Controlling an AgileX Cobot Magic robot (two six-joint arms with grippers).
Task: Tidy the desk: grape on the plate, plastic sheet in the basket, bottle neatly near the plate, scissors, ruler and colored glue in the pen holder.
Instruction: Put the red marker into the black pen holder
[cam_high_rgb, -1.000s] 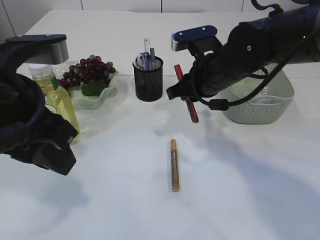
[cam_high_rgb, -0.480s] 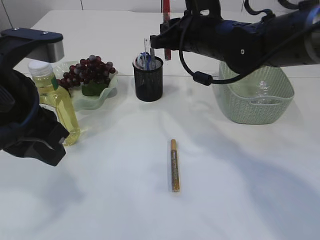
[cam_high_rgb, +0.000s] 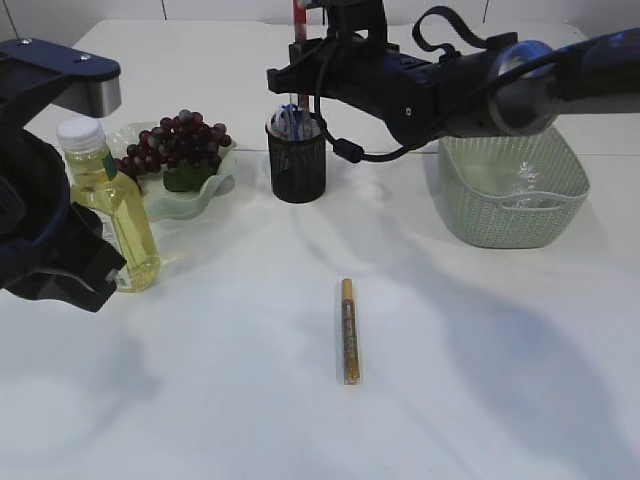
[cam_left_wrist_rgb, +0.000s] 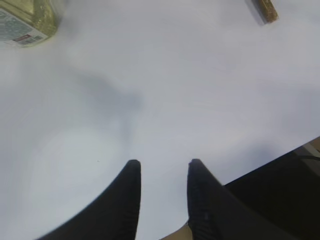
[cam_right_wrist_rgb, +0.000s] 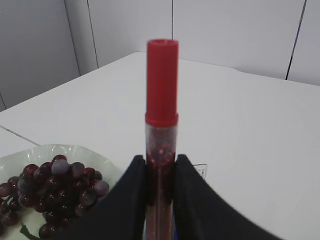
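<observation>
My right gripper (cam_right_wrist_rgb: 161, 159) is shut on a red glitter glue tube (cam_right_wrist_rgb: 162, 100) and holds it upright just above the black mesh pen holder (cam_high_rgb: 297, 160). Blue-handled scissors (cam_high_rgb: 289, 118) stand in the holder; the ruler's white tip (cam_right_wrist_rgb: 200, 170) peeks out beside my fingers. A gold glue pen (cam_high_rgb: 348, 330) lies on the table in front. Grapes (cam_high_rgb: 175, 140) rest on the green plate (cam_high_rgb: 215, 185), and the yellow bottle (cam_high_rgb: 110, 205) stands upright beside it. My left gripper (cam_left_wrist_rgb: 162, 165) is open over bare table, apart from the bottle (cam_left_wrist_rgb: 27, 20).
A green woven basket (cam_high_rgb: 515, 215) at the right holds the clear plastic sheet (cam_high_rgb: 520, 180). The bulky left arm (cam_high_rgb: 45, 250) hangs close to the bottle's left side. The table's near edge shows in the left wrist view.
The right arm swung up and left, carrying the red glue from beside the basket to above the pen holder. The left arm drew back from the bottle, which now stands free.
</observation>
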